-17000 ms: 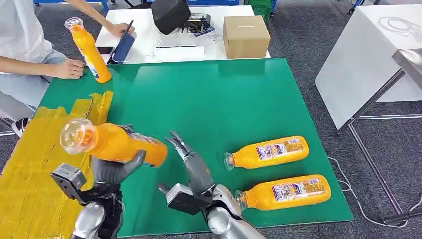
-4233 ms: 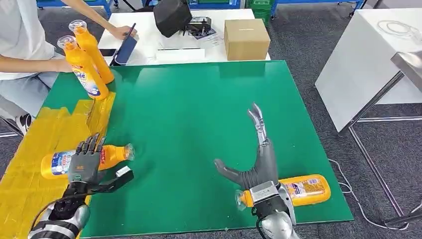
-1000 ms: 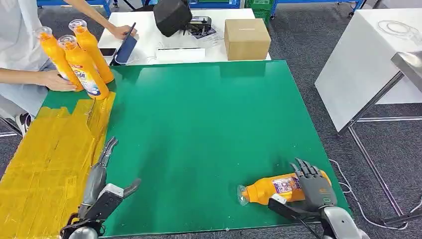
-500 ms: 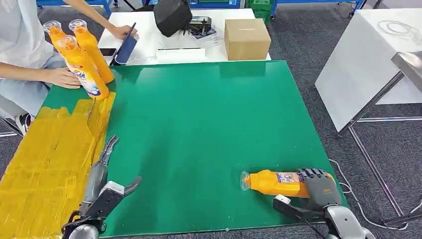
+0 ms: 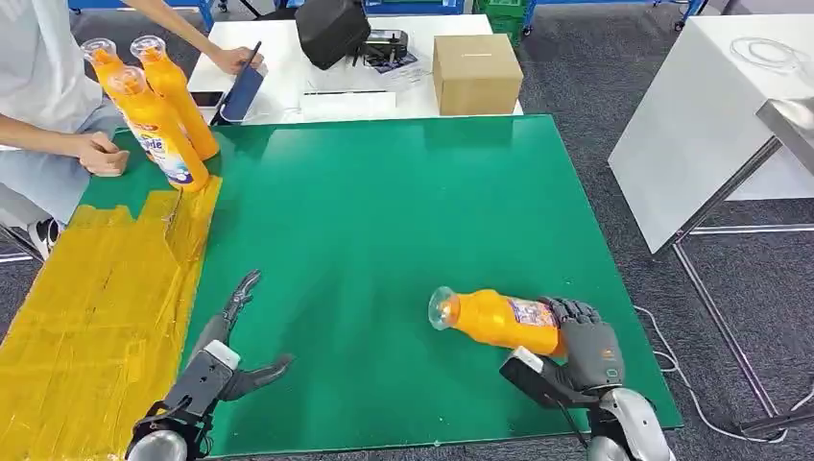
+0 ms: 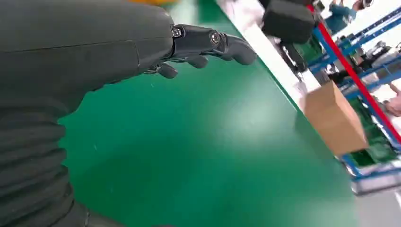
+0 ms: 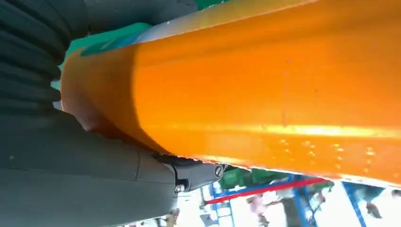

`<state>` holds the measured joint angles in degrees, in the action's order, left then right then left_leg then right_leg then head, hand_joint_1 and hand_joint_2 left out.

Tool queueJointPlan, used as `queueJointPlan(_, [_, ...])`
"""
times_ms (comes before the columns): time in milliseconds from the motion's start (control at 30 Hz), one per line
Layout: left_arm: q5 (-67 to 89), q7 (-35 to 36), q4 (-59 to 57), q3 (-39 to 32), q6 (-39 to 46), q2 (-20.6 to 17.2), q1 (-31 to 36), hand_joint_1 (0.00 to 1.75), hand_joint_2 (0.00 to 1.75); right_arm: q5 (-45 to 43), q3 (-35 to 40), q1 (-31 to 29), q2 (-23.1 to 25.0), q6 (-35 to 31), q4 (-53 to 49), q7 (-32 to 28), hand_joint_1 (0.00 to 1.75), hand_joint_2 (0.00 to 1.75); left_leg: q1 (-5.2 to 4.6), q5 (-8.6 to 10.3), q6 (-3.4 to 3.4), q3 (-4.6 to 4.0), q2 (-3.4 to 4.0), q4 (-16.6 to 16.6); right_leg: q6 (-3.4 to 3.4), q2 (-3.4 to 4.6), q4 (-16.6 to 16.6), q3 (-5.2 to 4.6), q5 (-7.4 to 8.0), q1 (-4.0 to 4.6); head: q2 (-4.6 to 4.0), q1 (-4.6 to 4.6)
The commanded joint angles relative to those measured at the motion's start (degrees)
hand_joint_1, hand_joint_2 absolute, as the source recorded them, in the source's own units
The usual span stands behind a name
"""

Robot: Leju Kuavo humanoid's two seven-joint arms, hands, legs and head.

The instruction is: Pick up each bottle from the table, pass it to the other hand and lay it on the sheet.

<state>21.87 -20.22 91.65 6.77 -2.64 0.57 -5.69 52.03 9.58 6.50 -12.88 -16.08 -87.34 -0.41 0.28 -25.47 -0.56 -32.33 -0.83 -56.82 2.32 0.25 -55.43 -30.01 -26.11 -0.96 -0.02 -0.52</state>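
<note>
Orange plastic bottle [image 5: 499, 320] gripped in right hand [image 5: 584, 353], tilted above green surface [image 5: 403, 211].
Head view: left hand [image 5: 223, 360] spread, holding nothing, beside yellow sheet [image 5: 86, 307]. Left wrist view: fingers [image 6: 208, 42] apart over green. Right wrist view: thumb [image 7: 94, 179] against orange body.

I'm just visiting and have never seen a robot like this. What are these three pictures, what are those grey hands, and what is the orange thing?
All three pictures come from the robot itself. The wide one looks down from its head at a green table; the other two come from cameras behind each wrist. Its right hand holds an orange bottle, which looms huge and close in the right wrist view. Its left hand is open above the table, beside the yellow sheet. Three more bottles stand at the far corner, next to a seated person. Beyond lies a cardboard box.
</note>
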Motion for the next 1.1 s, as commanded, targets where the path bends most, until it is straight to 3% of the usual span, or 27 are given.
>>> queueJointPlan(33, [-18.5, 2.2, -1.3, 5.3, -10.8, -2.2, 6.2, 0.0, 1.75, -19.1, -4.6, -5.1, 14.1, -4.4, 1.5, -13.1, 1.75, 1.75, 0.09, -0.04, 0.07, -0.03, 0.2, 0.0, -0.15, 0.09, 0.0, -0.04, 0.01, 0.11, 0.0, 0.0])
queueJointPlan(67, [-22.0, 2.6, -1.8, 6.1, -11.7, -1.9, 7.4, 0.0, 1.75, -23.3, -4.0, -5.8, 15.1, -3.3, 2.3, -15.2, 1.75, 1.75, 0.05, 0.0, 0.04, -0.17, 0.16, 0.0, -0.09, 0.07, 0.0, -0.17, 0.03, 0.06, 0.0, -0.02])
queueJointPlan(233, [-23.7, 2.8, -1.9, 6.7, -11.4, -2.1, 7.9, 0.0, 1.75, -24.8, -3.3, -6.2, 15.3, -3.0, 3.0, -16.0, 1.75, 1.75, 0.1, -0.03, 0.04, -0.09, 0.14, 0.0, -0.14, 0.01, 0.0, -0.06, 0.0, 0.11, 0.0, 0.0])
queueJointPlan(367, [-27.5, 3.7, -2.7, 8.8, -11.4, -1.7, 10.6, 0.0, 1.75, -31.7, 0.1, -9.0, 17.8, 3.3, 7.9, -17.6, 1.75, 1.75, 0.08, -0.02, 0.04, -0.09, 0.19, 0.0, -0.13, 0.07, 0.0, -0.07, 0.02, 0.08, 0.0, 0.0])
queueJointPlan(400, [-28.1, 4.0, -3.4, 10.1, -11.3, -1.8, 12.1, 0.0, 1.75, -36.3, 1.9, -10.5, 19.0, 8.0, 10.9, -18.5, 1.75, 1.75, 0.09, -0.01, 0.05, -0.12, 0.18, 0.0, -0.14, 0.05, 0.0, -0.09, 0.03, 0.09, 0.0, 0.0])
queueJointPlan(467, [-29.0, 4.3, -4.2, 11.5, -10.9, -1.6, 13.6, 0.0, 1.75, -38.4, 4.7, -12.7, 20.7, 8.5, 15.6, -19.9, 1.75, 1.75, 0.11, 0.01, 0.05, -0.13, 0.22, 0.0, -0.14, 0.1, 0.0, -0.11, 0.07, 0.11, 0.0, 0.02])
queueJointPlan(767, [-25.6, 3.0, -4.9, 16.1, -8.3, -1.5, 16.1, 0.0, 1.75, -42.5, 14.3, -18.1, 24.0, 13.6, 23.9, -20.5, 1.75, 1.75, 0.09, -0.03, 0.06, -0.08, 0.3, 0.0, -0.12, 0.2, 0.0, -0.1, 0.03, 0.11, 0.0, 0.0])
queueJointPlan(1100, [-22.1, 1.3, -6.0, 19.0, -6.7, -1.4, 16.4, 0.0, 1.75, -44.6, 16.5, -20.3, 24.0, 13.2, 24.2, -20.7, 1.75, 1.75, 0.09, 0.01, 0.04, -0.13, 0.13, 0.0, -0.11, 0.01, 0.0, -0.08, 0.01, 0.07, 0.0, 0.02])
